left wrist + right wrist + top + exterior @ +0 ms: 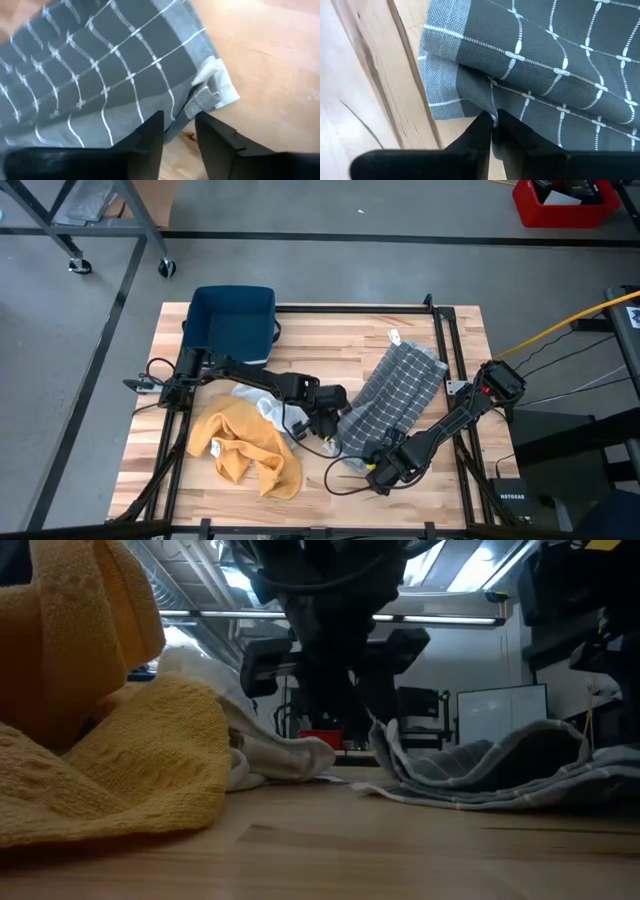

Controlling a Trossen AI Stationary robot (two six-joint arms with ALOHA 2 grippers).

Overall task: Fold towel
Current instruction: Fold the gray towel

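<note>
Spanning the middle of the overhead picture, a wooden table (pixel 330 350) holds a dark blue bin (pixel 232 320) at upper left, a grey checked towel (pixel 395 395) right of centre, and a crumpled yellow cloth (pixel 245 445) at lower left. The wrist views show the jaws: the left gripper (pixel 179 131) stands slightly parted at the towel's corner beside a white tag (pixel 216 82); the right gripper (pixel 492 125) is pinched closed on the towel's folded edge.

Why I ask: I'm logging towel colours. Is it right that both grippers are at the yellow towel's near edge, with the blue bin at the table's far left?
Not quite: the high view shows the left gripper and right gripper at the grey checked towel. The yellow towel lies untouched; the blue bin is far left.
</note>
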